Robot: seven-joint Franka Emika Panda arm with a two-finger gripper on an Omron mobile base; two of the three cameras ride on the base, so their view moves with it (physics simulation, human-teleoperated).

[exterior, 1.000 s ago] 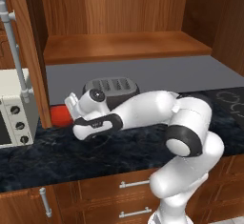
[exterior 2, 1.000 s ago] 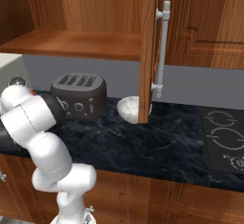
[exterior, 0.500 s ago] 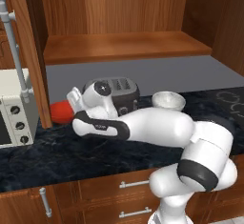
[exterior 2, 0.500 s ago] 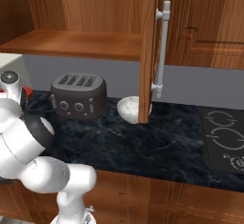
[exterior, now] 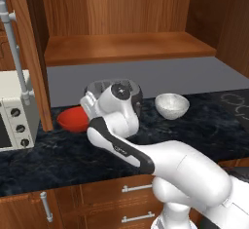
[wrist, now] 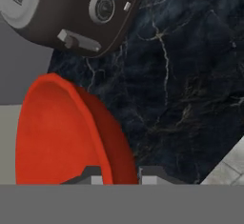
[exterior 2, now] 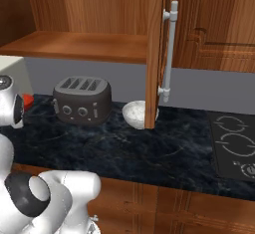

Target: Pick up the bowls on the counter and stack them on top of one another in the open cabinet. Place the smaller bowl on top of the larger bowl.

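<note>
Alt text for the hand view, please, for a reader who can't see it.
The gripper is shut on the rim of the red bowl, whose hollow faces the camera. Behind it lie the dark veined counter and a dark toaster.

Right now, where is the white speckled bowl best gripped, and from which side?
By its rim, one finger inside and one outside, coming from above. The speckled bowl sits upright on the counter with its mouth open upward, and the toaster leaves its near rim free.
</note>
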